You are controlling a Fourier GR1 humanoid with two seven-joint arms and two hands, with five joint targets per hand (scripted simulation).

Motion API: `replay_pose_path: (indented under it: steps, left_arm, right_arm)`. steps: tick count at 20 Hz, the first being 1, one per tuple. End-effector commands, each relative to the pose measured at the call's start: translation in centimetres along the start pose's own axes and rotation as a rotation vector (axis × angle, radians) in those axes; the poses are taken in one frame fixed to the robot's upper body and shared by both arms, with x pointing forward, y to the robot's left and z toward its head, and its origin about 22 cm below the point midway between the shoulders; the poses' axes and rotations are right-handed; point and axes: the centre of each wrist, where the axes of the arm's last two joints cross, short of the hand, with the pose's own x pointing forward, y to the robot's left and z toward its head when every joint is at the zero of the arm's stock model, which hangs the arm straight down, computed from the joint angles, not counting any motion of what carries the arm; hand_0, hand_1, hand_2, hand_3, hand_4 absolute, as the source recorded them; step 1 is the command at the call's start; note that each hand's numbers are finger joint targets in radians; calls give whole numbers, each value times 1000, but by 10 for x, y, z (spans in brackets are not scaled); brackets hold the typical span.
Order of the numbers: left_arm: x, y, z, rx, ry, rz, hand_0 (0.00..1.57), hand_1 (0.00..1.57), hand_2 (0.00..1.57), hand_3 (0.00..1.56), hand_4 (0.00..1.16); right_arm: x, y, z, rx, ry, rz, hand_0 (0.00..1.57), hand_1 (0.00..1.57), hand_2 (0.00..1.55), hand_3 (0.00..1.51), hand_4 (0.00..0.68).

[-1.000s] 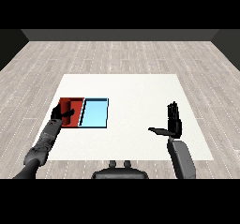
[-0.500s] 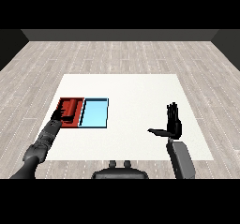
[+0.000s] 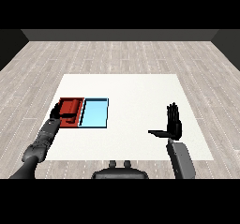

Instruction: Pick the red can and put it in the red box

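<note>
Head view: left hand (image 3: 58, 113) at nine o'clock is open at the red tray (image 3: 74, 99), the red can released and lying in it; right hand (image 3: 174, 123) idles at four o'clock, fingers straight.

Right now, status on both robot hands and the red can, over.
Left robot hand at the red tray, open, the red can released and lying in the tray. Right robot hand open, holding nothing. Light blue tray alongside, nothing blocking.

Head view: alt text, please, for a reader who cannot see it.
The left hand reaches over the red tray, where a red can seems to lie. A light blue tray adjoins it on the white table; the right hand hovers open, apart.
</note>
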Motion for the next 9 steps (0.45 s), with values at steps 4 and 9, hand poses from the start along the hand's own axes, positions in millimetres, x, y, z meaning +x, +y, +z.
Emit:
replay_pose_path:
  steps: [4, 9]
  left_arm:
    - [57, -2, 1, 132, -443, 532, 0, 0, 0, 0, 0]
    - [71, -13, 14, 33, -758, 698, 0, 0, 0, 0, 0]
  right_arm:
    - [1, 9, -4, 22, -15, -48, 0, 0, 0, 0, 0]
    - [4, 7, -7, 50, 2, -34, 0, 0, 0, 0, 0]
